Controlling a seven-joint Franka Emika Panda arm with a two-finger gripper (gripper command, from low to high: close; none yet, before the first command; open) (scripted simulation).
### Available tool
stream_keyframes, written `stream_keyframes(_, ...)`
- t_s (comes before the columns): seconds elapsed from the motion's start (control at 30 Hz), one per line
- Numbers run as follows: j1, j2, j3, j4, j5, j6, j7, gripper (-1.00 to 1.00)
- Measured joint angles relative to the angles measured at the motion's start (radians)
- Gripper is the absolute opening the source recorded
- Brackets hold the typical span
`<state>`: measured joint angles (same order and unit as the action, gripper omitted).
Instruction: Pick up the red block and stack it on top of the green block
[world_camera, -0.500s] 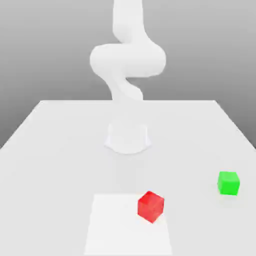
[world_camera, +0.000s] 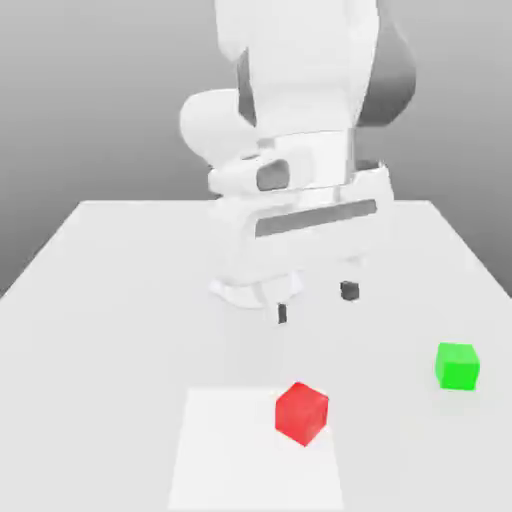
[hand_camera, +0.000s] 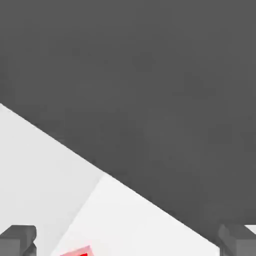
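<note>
The red block (world_camera: 301, 412) rests on a brighter white square patch of the table, near the front in the exterior view. A corner of the red block (hand_camera: 77, 252) also peeks in at the edge of the hand view. The green block (world_camera: 457, 365) sits alone toward the exterior view's right. My gripper (world_camera: 315, 302) hangs open above the table, behind the red block and well clear of it. Its two dark fingertips (world_camera: 348, 291) stand wide apart with nothing between them, and in the hand view the fingertips (hand_camera: 18, 239) frame the picture's corners.
The white table (world_camera: 110, 300) spreads wide around both blocks. A lighter square patch (world_camera: 230, 450) marks the front centre. The arm's white base (world_camera: 255, 275) stands at mid-table behind the gripper. The table's far edge (hand_camera: 60, 145) meets a dark grey backdrop.
The arm has swung forward and down, bringing the hand and its open fingers into the exterior view above the table. Both blocks stay where they were.
</note>
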<state>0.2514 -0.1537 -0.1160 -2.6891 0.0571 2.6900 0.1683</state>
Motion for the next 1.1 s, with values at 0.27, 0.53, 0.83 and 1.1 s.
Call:
stream_keyframes(0.27, 0.008, 0.281, 0.025, -0.077, -0.015, 0.207, -0.138, 0.00)
stream_keyframes(0.53, -0.021, 0.384, 0.062, -0.064, 0.016, 0.292, -0.161, -1.00)
stream_keyframes(0.83, 0.005, 0.176, 0.048, -0.092, -0.050, 0.112, -0.119, -1.00)
stream_keyframes(1.1, 0.321, 0.109, 0.257, -0.044, -0.033, -0.003, -0.277, -1.00)
